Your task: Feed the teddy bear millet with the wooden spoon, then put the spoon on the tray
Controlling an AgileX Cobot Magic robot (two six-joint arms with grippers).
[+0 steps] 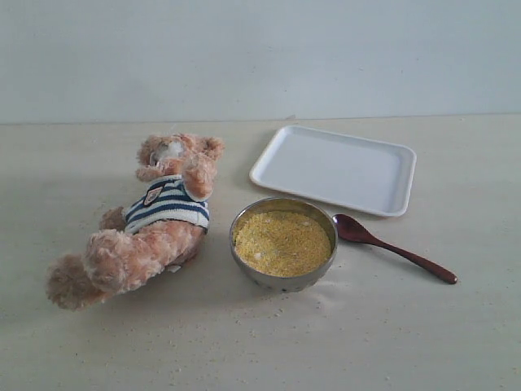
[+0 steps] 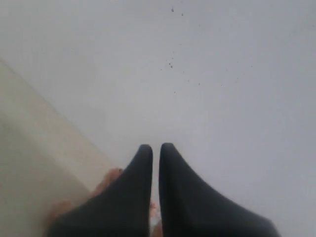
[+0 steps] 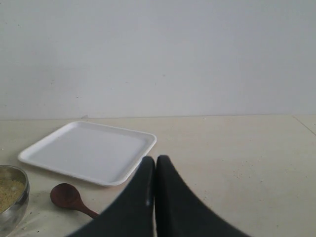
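The teddy bear (image 1: 155, 224) in its striped shirt lies on its back at the left of the table. Beside it stands the round steel bowl (image 1: 283, 243) full of yellow millet (image 1: 282, 241). The dark wooden spoon (image 1: 391, 248) lies on the table right of the bowl, its small bowl (image 3: 65, 196) close to the steel rim. The white tray (image 1: 335, 169) sits empty behind them. Neither arm shows in the exterior view. My left gripper (image 2: 155, 146) is shut with nothing in it, a blur of the bear's fur (image 2: 106, 181) behind its fingers. My right gripper (image 3: 155, 159) is shut and empty, near the tray (image 3: 89, 152).
Loose millet specks (image 1: 244, 326) lie scattered on the pale tabletop in front of the bowl and bear. A plain light wall (image 1: 260, 57) runs along the table's far edge. The steel bowl's rim (image 3: 19, 190) shows at the edge of the right wrist view.
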